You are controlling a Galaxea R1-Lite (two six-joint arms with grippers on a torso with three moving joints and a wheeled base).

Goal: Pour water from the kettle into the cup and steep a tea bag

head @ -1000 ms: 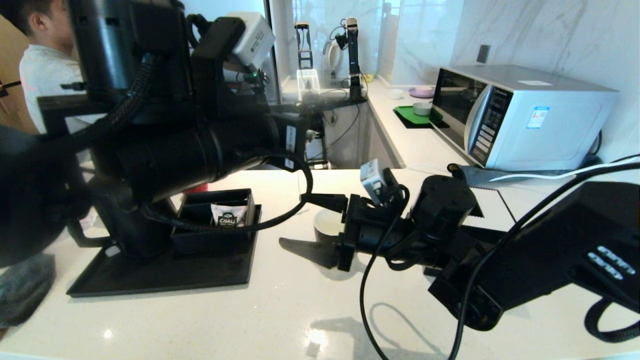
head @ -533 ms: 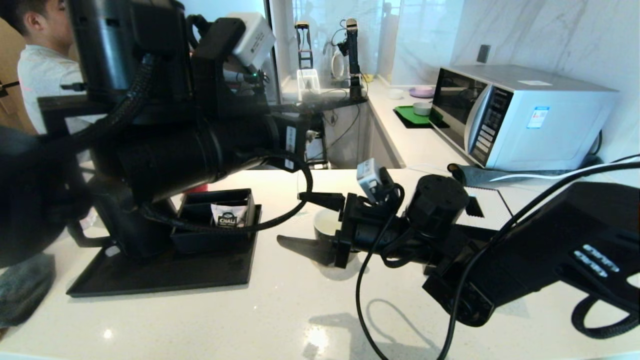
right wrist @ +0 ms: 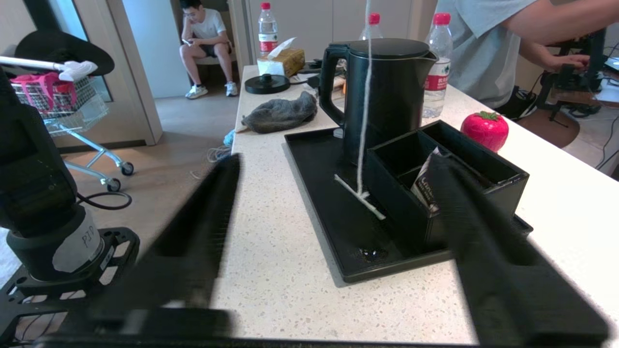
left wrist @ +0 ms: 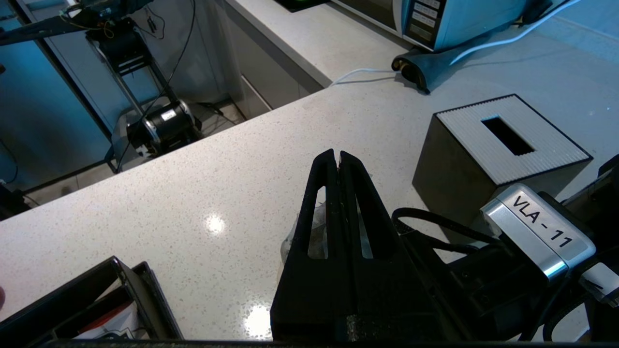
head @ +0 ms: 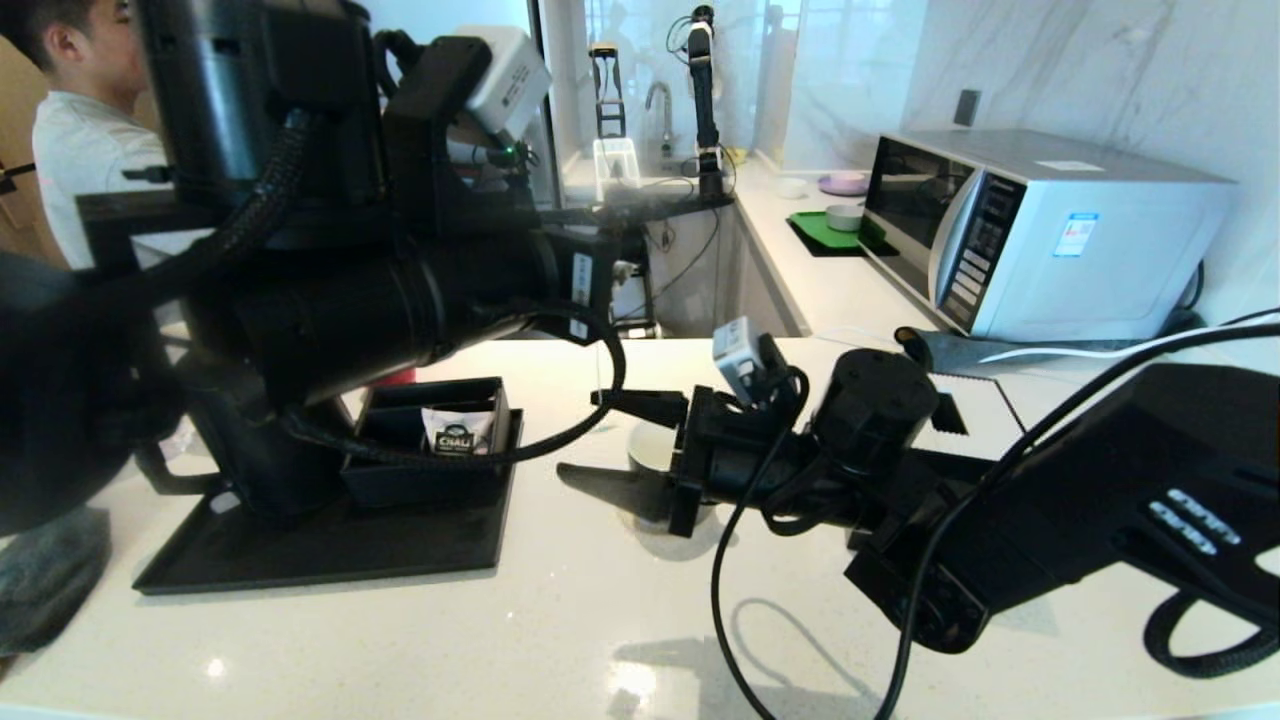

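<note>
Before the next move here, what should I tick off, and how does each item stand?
1. Left gripper shut, with the tea bag hanging below it: ok.
2. Right gripper open, with the tea bag's string between its fingers: ok.
3. Kettle upright on the tray, lid on: ok.
4. Water already in the cup: cannot tell.
5. Tea bag directly above the cup: cannot tell.
</note>
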